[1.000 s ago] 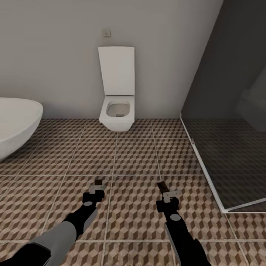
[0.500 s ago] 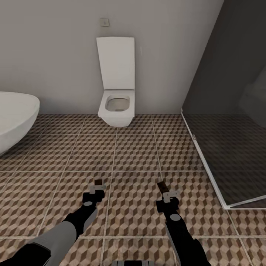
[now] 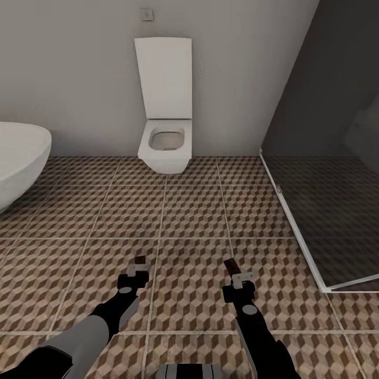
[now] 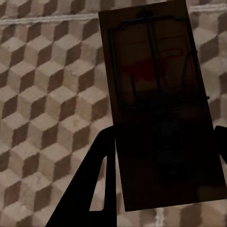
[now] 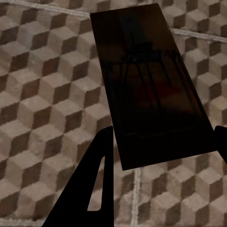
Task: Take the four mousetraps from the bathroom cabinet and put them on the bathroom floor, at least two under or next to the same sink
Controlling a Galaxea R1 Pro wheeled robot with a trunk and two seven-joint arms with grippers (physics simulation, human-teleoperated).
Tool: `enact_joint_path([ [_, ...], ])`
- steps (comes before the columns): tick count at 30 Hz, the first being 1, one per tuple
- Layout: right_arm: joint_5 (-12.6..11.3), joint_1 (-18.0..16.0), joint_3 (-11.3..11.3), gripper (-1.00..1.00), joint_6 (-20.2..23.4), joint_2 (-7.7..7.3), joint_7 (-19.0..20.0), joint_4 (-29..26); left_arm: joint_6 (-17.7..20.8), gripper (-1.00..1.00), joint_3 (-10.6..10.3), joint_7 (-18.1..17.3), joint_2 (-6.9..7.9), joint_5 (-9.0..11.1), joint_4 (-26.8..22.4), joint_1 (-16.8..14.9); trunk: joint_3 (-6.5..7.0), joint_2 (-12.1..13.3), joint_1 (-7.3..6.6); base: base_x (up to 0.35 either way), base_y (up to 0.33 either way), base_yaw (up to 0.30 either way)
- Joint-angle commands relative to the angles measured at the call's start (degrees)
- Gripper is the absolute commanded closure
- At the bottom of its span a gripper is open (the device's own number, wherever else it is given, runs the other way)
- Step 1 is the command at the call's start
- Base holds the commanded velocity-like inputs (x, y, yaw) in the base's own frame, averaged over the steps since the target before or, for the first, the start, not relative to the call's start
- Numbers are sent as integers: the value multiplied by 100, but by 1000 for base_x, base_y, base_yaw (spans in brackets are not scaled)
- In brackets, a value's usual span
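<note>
Each of my grippers carries a mousetrap above the bathroom floor (image 3: 195, 210) of cube-patterned tiles. My left gripper (image 3: 139, 267) is shut on a brown wooden mousetrap (image 4: 158, 94) with dark wire and a red mark; the board sticks out past the fingers (image 4: 99, 175). My right gripper (image 3: 236, 273) is shut on a second mousetrap (image 5: 149, 90), a dark board that shows edge-on as a thin slat (image 3: 230, 265) in the head view. Both hang low over the tiles in front of me. The bathroom sink is out of view.
A white wall-hung toilet (image 3: 164, 142) with its lid up stands ahead against the grey wall. The oval white bathtub (image 3: 18, 158) curves in at the left. A dark glass shower screen (image 3: 326, 173) with a white frame runs along the right.
The whole head view has shifted: the toilet, bathtub and wall sit higher in the picture, so the camera has tilted or moved. Both grippers hold their mousetraps as before.
</note>
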Motion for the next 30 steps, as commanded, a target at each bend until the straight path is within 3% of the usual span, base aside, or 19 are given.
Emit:
enact_joint_path([
  [1,40,-2,11,100,45,-1,-16,-7,-20,100,-53,54,2,46,6,-4,-31,-43,22,0,0,0],
  [23,48,-2,11,100,42,-14,-11,-10,-20,100,-56,48,2,46,8,-4,-617,-925,505,0,0,3],
  [30,57,-2,11,100,20,-56,143,-12,-20,100,-87,44,2,46,10,-4,-625,-925,505,0,0,4],
])
